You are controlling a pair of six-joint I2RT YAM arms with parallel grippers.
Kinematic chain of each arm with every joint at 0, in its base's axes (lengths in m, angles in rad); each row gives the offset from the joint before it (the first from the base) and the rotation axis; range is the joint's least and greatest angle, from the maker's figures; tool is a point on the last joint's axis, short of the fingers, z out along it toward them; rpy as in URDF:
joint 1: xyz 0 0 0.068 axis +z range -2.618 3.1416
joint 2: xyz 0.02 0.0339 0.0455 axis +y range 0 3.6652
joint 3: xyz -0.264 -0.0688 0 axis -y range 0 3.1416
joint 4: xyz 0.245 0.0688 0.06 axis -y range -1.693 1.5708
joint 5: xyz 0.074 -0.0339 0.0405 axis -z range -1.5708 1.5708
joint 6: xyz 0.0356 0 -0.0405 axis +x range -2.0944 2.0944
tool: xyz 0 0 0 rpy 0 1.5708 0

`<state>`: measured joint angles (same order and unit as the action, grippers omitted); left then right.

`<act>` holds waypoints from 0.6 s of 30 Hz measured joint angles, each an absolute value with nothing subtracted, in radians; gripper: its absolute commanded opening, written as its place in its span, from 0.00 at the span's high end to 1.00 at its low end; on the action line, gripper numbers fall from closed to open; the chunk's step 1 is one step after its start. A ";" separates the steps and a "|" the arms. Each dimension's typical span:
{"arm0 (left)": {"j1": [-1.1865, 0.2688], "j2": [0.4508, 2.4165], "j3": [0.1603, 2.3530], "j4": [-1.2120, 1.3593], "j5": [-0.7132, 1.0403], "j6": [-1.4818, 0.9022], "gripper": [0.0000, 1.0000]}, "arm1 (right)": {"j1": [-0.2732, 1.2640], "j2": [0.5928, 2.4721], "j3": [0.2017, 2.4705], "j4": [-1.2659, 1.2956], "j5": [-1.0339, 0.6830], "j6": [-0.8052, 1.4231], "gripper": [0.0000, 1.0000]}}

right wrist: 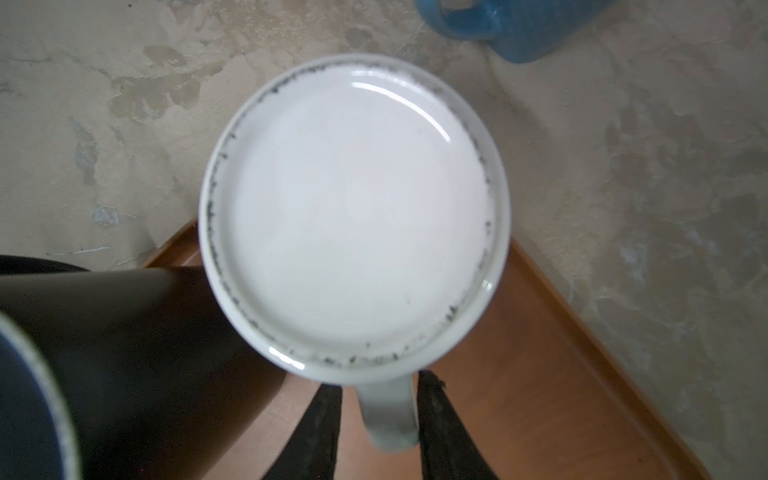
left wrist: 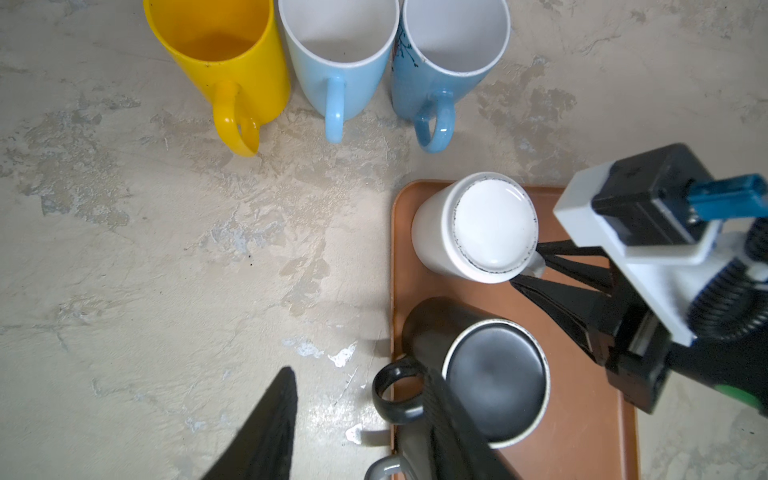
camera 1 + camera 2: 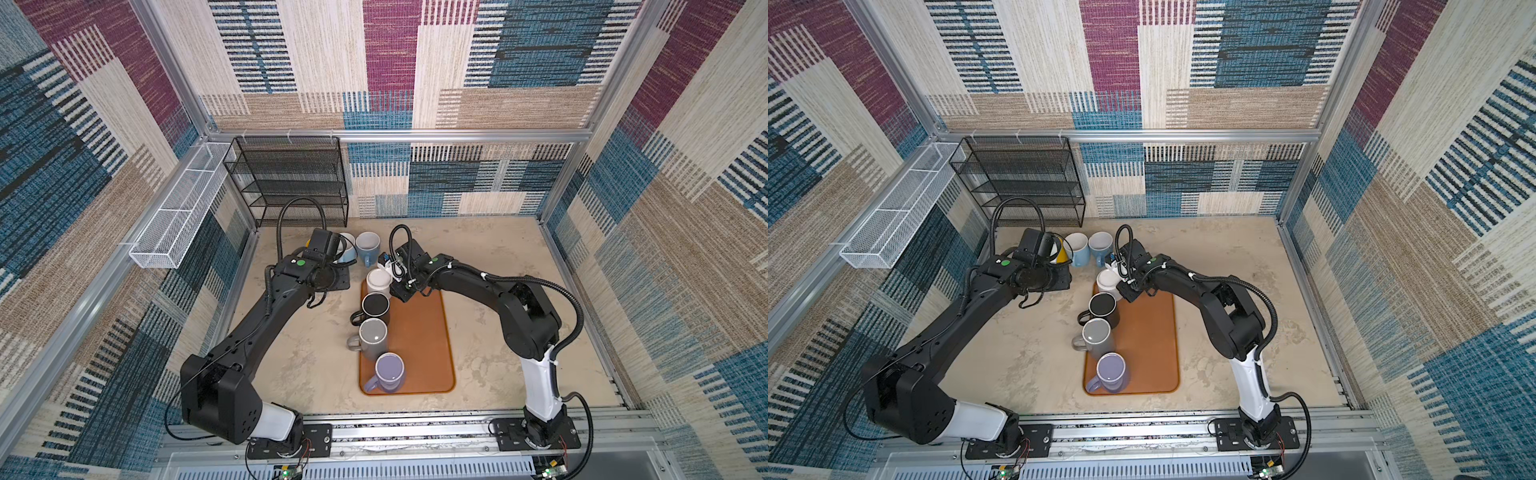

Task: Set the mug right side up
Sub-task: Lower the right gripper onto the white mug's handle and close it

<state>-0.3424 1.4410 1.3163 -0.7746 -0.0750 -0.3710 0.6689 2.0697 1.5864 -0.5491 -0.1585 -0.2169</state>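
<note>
A white mug point(image 1: 353, 208) stands upside down, base up, at the far end of the brown tray point(image 3: 419, 345); both top views show it point(image 3: 378, 280) point(image 3: 1108, 279). My right gripper point(image 1: 382, 386) straddles its handle point(image 1: 390, 411) low over the tray. One finger touches the handle and the other stands a small gap away, so it is open. The left wrist view shows these fingers point(image 2: 540, 253) beside the mug point(image 2: 478, 228). My left gripper point(image 2: 357, 415) hangs open and empty above the table at the tray's left edge, also seen in a top view point(image 3: 332, 284).
Black point(image 3: 375, 305), grey point(image 3: 373, 332) and purple point(image 3: 390, 370) mugs stand base up in a row on the tray. Yellow point(image 2: 220, 54), light blue point(image 2: 336, 54) and blue point(image 2: 449, 54) mugs stand upright behind it. A black wire rack point(image 3: 291, 178) and white mesh basket point(image 3: 178, 216) stand at the back left.
</note>
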 measured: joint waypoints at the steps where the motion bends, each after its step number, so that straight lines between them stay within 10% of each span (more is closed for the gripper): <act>1: -0.342 1.441 1.316 -0.775 -0.075 -0.371 0.54 | 0.670 2.071 1.586 -0.550 -0.160 -0.217 0.72; 18: -0.341 1.439 1.312 -0.775 -0.072 -0.371 0.54 | 0.673 2.027 1.520 -0.565 -0.148 -0.201 0.81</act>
<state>-0.3408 1.4395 1.3125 -0.7746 -0.0719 -0.3706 0.6727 2.0270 1.5204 -0.5652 -0.1478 -0.2012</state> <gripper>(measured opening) 0.462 0.199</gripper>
